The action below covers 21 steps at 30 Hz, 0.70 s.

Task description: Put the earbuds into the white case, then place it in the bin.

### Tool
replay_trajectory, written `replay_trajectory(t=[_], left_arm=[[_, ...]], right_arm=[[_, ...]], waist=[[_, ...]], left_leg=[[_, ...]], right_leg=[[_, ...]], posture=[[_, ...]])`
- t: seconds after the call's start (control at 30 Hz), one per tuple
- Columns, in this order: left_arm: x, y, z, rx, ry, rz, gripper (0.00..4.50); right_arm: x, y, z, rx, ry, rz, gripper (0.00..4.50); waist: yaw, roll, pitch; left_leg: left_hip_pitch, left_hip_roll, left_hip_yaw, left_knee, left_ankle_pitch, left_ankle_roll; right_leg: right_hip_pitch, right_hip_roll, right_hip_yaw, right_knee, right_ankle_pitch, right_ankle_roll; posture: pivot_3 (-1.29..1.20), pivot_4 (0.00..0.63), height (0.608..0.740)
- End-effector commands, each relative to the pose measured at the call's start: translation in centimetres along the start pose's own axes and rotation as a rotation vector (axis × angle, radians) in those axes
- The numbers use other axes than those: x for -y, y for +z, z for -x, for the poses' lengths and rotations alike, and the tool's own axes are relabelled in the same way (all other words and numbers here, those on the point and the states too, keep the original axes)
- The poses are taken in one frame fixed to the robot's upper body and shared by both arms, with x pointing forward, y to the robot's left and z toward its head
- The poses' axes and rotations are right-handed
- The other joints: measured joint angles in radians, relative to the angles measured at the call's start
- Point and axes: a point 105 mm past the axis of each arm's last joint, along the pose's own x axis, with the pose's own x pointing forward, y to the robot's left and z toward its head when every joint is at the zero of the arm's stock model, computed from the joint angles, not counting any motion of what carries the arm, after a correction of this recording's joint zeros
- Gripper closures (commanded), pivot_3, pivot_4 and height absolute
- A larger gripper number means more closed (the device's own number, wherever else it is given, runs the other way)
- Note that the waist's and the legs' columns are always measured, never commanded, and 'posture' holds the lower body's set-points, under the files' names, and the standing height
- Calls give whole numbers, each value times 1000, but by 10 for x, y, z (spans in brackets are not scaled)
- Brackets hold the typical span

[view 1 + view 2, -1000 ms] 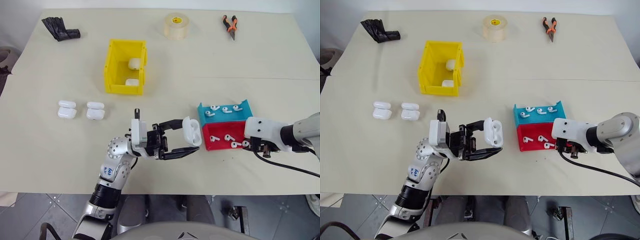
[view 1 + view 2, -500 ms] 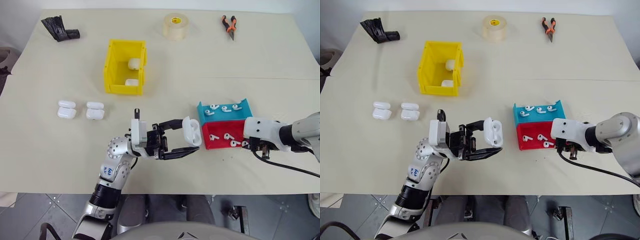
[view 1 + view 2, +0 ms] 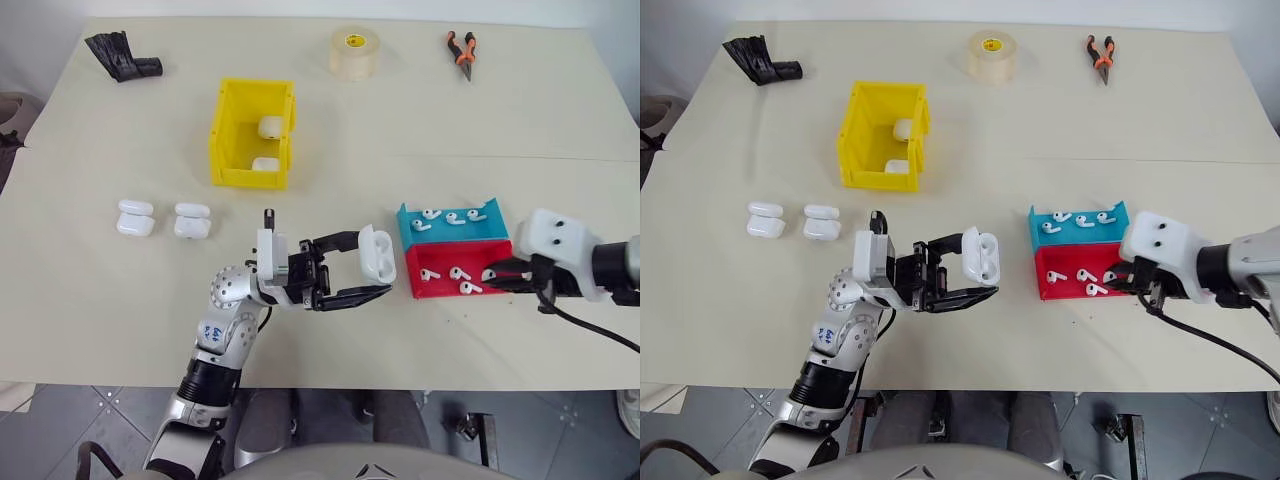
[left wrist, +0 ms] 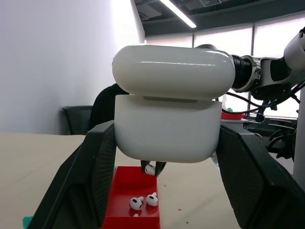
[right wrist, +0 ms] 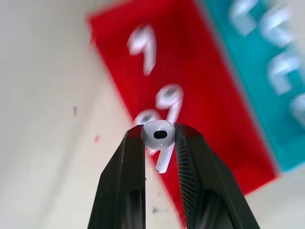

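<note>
The left gripper point(image 3: 368, 270) is clamped on the white case point(image 3: 377, 254), one black finger on each side, and holds it up off the table point(image 3: 500, 130) with its lid flipped open. The right gripper point(image 5: 159, 136) is pinched on one earbud point(image 5: 160, 135), with the round head between the two tips and the little stem hanging past them. It hangs just above the red tray point(image 3: 445, 268), which has three more earbuds point(image 3: 449, 274) lying in it. The held earbud and the open case are apart, with the near end of the red tray between them. A blue tray point(image 3: 452, 226) touches the red one on its far side and has four earbuds of its own. The bin point(image 3: 250, 134) sits farther back on the left and has two white cases inside (one is partly hidden by the yellow wall). Two more open cases point(image 3: 163, 219) lie side by side near the left edge. From the head camera the right fingertips are too small and dark to make out. In the right wrist view the trays are blurry. The open lid hides the inside of the case in the left wrist view
</note>
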Motion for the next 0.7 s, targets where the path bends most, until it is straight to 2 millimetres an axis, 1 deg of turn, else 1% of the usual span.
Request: replay_trajectory(t=[0.03,0.13,0.23,0.27,0.4,0.5,0.7], left_arm=[[-5,7,-1,38,-10,41,1738],[-7,10,1,32,-45,60,1738],[-9,11,2,12,-67,79,1738],[-9,11,2,5,-76,91,1738],[-12,13,3,-8,-82,111,1738],[-14,14,5,-21,-85,112,1738],[-15,17,5,-28,-94,132,1738]], right_arm=[[-2,35,5,322,-52,13,3985],[-9,65,5,670,-60,-73,3985],[-16,83,4,922,-76,-139,3985],[-20,88,2,976,-61,-148,3985],[-30,100,-8,1034,-17,-155,3985],[-35,113,-10,1121,18,-176,3985],[-50,135,-17,1200,80,-143,3985]], waist=[[-1,-1,0],[-3,-1,0],[-4,0,0],[-4,0,0],[-2,0,-1],[-4,0,-1],[-5,0,-1]], left_leg=[[0,0,0,0,0,0],[0,0,1,0,0,0],[1,0,0,-1,0,-1],[1,0,1,-1,1,-1],[1,0,1,-1,1,-1],[1,0,1,-1,1,-1],[2,0,2,-2,1,-1]], right_leg=[[0,0,0,0,0,0],[0,1,0,1,0,0],[0,1,0,1,0,0],[0,1,1,2,0,0],[0,1,1,1,0,0],[0,1,1,1,0,0],[0,1,1,2,0,0]], posture=[[0,150,740],[0,150,740],[0,150,740],[0,150,740],[0,150,740],[0,150,740],[0,150,740]])
